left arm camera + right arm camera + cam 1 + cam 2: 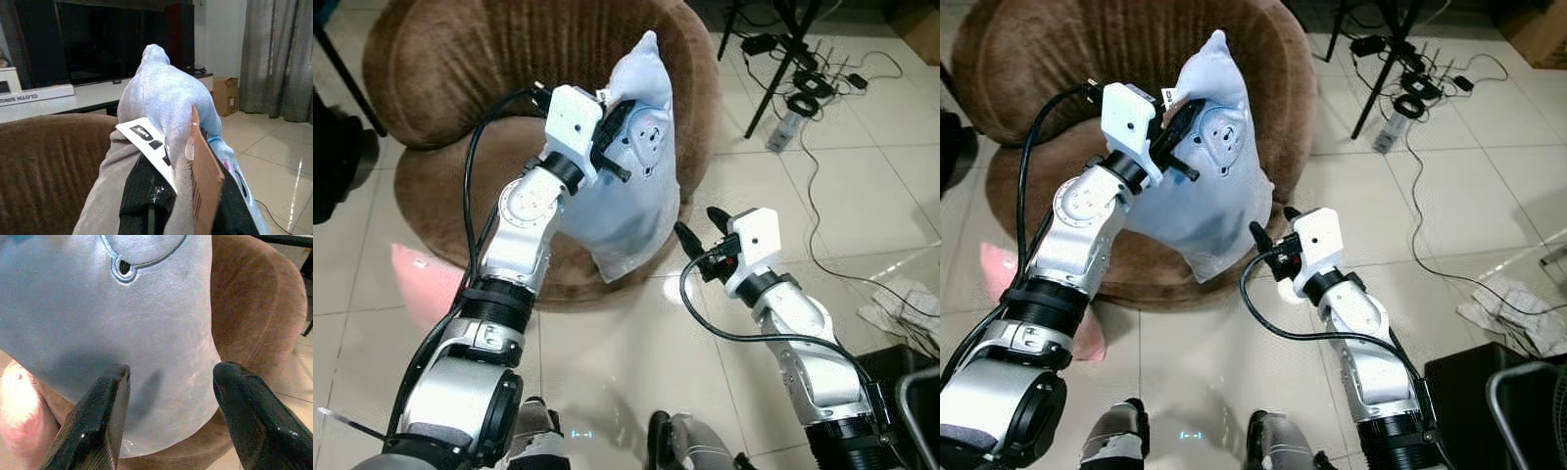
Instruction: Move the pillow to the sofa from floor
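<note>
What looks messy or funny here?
A pink pillow lies on the floor beside the brown sofa, and cables sprawl over the tiles. The left gripper holds the blue pillow above the seat.

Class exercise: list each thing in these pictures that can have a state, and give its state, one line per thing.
pillow: lifted off the floor, hanging above the sofa seat
left gripper: shut on the pillow's upper part
right gripper: open, beside the pillow's lower corner
sofa: brown, round, seat under the pillow
pink pillow: lying on the floor against the sofa
</note>
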Robot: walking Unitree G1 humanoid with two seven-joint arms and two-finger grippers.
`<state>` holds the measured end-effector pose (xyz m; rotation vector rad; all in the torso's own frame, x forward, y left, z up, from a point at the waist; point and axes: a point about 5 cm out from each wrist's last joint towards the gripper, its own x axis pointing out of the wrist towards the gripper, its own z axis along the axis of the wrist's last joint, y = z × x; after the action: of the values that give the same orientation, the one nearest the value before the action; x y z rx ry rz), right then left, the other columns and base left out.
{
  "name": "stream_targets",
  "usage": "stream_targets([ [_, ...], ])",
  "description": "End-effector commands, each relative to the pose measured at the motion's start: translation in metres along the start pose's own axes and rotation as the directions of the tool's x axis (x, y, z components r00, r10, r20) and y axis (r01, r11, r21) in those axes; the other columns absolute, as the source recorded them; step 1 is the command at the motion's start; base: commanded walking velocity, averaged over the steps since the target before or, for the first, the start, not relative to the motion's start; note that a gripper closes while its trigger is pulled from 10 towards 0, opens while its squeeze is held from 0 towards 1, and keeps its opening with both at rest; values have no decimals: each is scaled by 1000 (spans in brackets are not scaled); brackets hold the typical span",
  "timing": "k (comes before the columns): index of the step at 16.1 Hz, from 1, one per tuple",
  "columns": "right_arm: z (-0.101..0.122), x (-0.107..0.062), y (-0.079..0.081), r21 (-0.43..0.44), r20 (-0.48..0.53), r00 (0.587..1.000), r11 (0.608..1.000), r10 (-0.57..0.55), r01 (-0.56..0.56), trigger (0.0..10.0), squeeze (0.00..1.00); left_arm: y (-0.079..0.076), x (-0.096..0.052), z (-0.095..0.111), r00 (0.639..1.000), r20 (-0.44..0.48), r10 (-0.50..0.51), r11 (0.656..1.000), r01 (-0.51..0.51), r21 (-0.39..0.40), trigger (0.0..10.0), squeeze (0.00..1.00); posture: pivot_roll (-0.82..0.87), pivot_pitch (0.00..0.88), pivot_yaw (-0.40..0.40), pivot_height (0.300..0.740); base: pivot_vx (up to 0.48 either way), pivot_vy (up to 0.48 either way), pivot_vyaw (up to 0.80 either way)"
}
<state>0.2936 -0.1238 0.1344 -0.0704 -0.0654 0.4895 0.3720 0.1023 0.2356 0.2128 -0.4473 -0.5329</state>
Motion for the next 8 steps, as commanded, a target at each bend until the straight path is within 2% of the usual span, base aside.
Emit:
stream_targets([
  [1, -4, -5, -4, 23, -20, 1000, 1000, -4, 5, 10000, 0, -2, 5, 8, 999, 42, 2, 1000, -3, 7, 0, 0, 25, 201, -114, 740, 0, 0, 0],
  [8, -4, -6, -4, 49, -33, 999, 999, 13, -12, 10000, 0, -2, 4, 8, 999, 45, 10, 1000, -11, 9, 0, 0, 28, 205, -115, 740, 0, 0, 0],
])
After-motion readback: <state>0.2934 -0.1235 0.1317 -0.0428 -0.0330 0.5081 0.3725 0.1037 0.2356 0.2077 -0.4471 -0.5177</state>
